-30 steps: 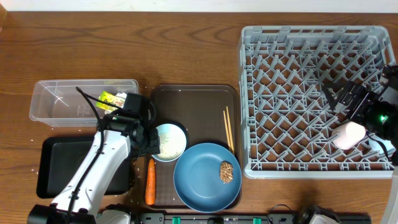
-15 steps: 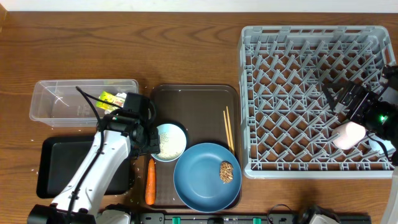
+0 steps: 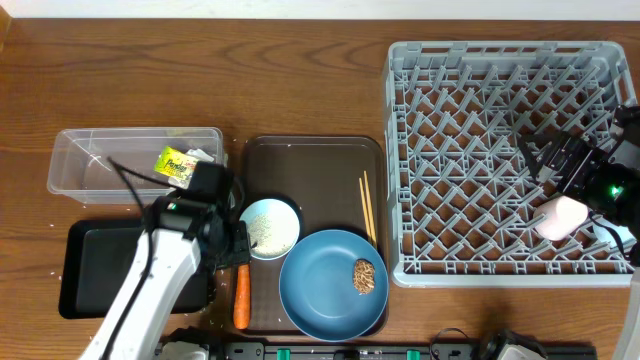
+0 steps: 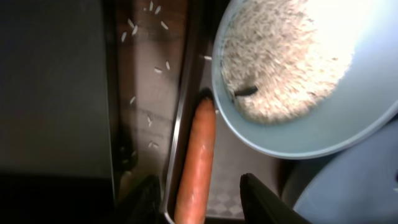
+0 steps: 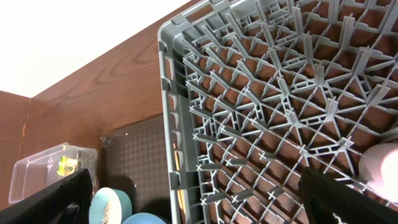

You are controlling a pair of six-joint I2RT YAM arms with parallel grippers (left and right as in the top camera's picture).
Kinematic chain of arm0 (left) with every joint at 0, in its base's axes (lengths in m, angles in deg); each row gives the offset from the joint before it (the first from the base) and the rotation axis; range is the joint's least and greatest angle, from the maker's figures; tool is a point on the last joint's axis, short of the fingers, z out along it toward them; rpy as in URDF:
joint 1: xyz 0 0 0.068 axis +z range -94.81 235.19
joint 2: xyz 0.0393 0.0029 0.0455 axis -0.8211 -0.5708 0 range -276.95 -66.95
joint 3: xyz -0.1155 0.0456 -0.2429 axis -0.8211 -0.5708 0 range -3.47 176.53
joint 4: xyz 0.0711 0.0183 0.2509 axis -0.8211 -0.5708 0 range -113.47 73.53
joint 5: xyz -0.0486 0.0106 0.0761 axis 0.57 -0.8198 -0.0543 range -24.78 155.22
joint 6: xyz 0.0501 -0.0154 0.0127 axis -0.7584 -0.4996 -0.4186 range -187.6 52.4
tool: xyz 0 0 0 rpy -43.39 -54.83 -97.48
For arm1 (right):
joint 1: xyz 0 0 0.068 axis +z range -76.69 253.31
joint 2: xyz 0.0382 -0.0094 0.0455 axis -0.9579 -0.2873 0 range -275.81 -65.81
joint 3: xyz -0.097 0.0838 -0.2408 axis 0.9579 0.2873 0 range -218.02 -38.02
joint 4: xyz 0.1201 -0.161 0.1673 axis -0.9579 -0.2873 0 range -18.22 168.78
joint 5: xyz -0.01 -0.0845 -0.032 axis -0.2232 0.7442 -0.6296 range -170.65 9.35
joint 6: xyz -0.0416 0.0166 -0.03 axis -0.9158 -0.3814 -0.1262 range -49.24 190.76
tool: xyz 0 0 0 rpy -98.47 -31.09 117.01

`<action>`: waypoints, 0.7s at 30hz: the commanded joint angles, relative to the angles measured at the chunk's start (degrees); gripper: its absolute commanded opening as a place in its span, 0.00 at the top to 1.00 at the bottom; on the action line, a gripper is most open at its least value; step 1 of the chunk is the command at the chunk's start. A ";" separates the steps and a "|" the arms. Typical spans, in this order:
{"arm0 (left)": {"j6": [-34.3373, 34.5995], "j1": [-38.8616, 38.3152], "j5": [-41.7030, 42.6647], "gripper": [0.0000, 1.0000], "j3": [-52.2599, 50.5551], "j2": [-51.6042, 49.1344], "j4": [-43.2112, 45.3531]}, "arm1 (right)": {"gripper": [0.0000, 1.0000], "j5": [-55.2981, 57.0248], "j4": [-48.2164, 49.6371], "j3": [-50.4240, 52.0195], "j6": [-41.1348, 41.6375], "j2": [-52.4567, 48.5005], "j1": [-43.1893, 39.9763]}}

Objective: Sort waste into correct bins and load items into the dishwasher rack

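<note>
The orange carrot (image 3: 241, 293) (image 4: 198, 155) lies along the left rim of the brown serving tray (image 3: 315, 155). My left gripper (image 3: 236, 256) (image 4: 202, 202) is open, its fingers either side of the carrot. A light-blue cup (image 3: 271, 227) (image 4: 311, 118) holding rice sits just beyond it. The blue plate (image 3: 320, 290) carries the brown lump (image 3: 366, 277). Two chopsticks (image 3: 368, 208) lie on the tray. The yellow-green wrapper (image 3: 178, 163) is in the clear tub (image 3: 90, 165). My right gripper (image 3: 548, 160) (image 5: 199, 186) is open over the grey rack (image 3: 470, 120) (image 5: 249, 93), beside the white-pink cup (image 3: 560, 217) (image 5: 382, 165).
The black tray (image 3: 100, 265) (image 4: 50, 81) lies left of the carrot. Loose rice grains (image 4: 149, 68) are scattered on the wood between it and the serving tray. Neither a white bowl nor crumpled paper can be made out.
My left arm has moved toward the table's front, taking its gripper from the rice cup to over the carrot. The wrapper in the tub now shows more. The right arm has not moved.
</note>
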 commanded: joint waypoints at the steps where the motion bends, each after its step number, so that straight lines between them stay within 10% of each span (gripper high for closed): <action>1: 1.05 -0.79 0.83 0.57 -0.61 2.03 -0.74 | 0.01 0.85 -0.07 -0.17 -0.83 -0.07 1.27; 21: 8.22 -4.90 6.21 0.44 -13.40 -0.02 5.97 | 0.01 2.56 -0.31 -0.17 -0.85 -0.07 1.27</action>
